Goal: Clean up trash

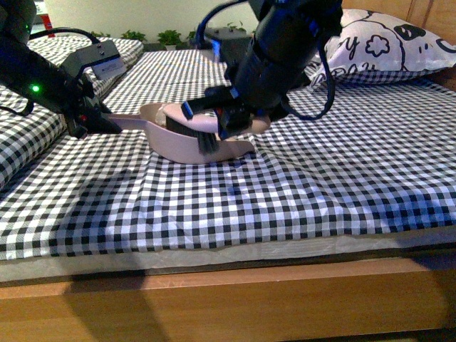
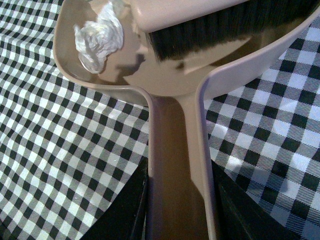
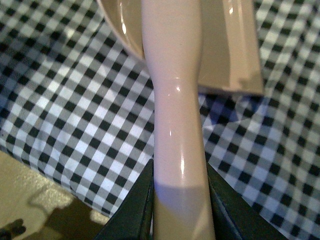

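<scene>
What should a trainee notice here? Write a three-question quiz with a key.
1. True or false: the trash lies inside the dustpan.
2. Which end effector holds the brush? A) left B) right C) neither
3. Fill in: the left end effector is shut on the dustpan's ______.

Key:
1. True; the left wrist view shows the white wad in the pan, beside the bristles.
2. B; the right end effector is shut on the brush handle.
3. Handle.
</scene>
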